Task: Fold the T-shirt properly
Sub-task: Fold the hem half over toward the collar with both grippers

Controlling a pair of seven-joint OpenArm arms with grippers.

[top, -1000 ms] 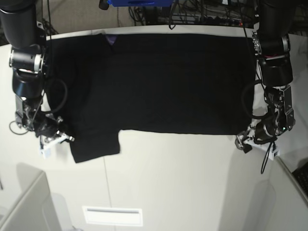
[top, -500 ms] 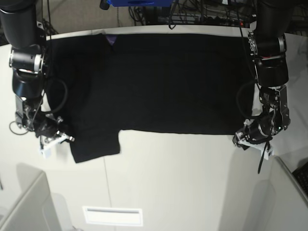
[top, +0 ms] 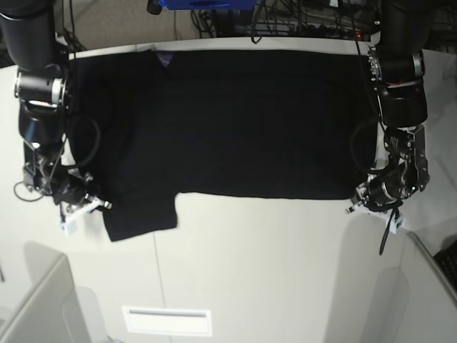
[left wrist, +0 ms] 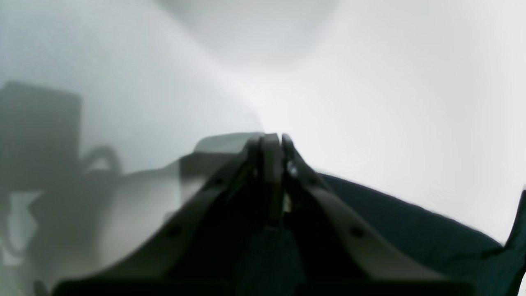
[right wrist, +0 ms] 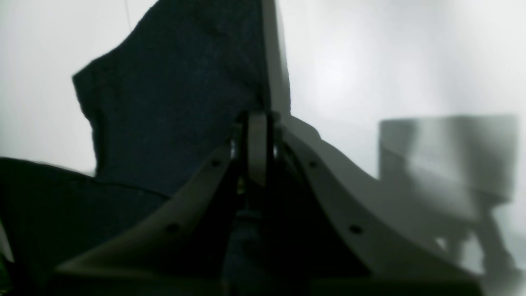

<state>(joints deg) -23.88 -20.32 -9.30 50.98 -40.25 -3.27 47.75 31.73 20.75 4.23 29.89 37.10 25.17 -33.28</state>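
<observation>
Surface: pale grey-white counter [top: 257, 271] | Lying on it: black T-shirt [top: 235, 121] spread flat across the far half, one short sleeve [top: 139, 218] jutting toward the near side at the view's left | Also: white rectangular label [top: 168, 320] by the near edge

Base cam is set overhead, table [top: 250, 271] seen whole. Wrist cams are held v. close; T-shirt [top: 235, 121] edge shared.
</observation>
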